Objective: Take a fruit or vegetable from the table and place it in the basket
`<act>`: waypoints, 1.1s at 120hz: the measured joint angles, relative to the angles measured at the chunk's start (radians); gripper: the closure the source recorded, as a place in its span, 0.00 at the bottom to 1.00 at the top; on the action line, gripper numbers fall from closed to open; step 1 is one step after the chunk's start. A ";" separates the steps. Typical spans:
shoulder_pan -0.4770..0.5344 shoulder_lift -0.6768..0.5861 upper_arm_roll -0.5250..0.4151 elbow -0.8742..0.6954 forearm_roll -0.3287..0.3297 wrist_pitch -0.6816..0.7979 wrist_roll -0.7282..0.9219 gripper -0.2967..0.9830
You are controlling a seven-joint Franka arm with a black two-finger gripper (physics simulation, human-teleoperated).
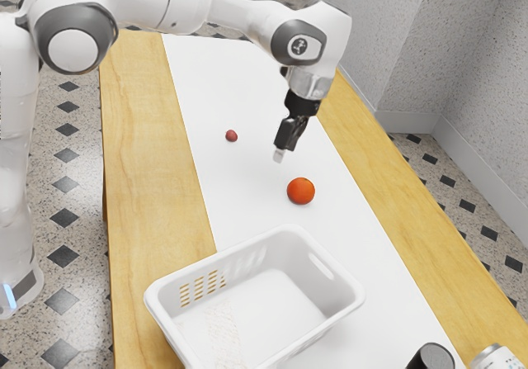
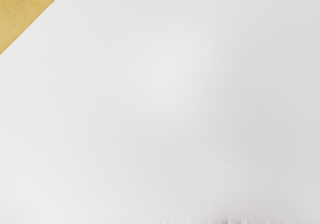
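My black gripper (image 1: 281, 151) points down over the white strip in the exterior view, between a small dark red fruit (image 1: 231, 136) and a larger orange-red round fruit or vegetable (image 1: 301, 191). A small pale, faintly pinkish piece (image 1: 279, 157) shows at its lower end; whether this is part of the gripper or a thing held is unclear. The white basket (image 1: 337, 309) stands beyond the orange-red one, toward the exterior view's bottom. At the wrist view's lower edge is a thin blurred pale-purplish fringe (image 2: 232, 221).
A black round-topped object (image 1: 433, 357) and a white can-like object (image 1: 497, 359) stand at the exterior view's lower right, beside the basket. The wooden table (image 1: 148, 163) borders the white strip, and its wood (image 2: 22, 6) shows at a corner of the wrist view.
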 joint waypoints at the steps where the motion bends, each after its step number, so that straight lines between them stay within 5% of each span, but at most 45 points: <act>1: -0.001 0.004 -0.001 0.000 0.000 0.004 0.002 0.23; 132: 0.009 0.180 -0.044 0.010 -0.046 0.229 0.149 0.23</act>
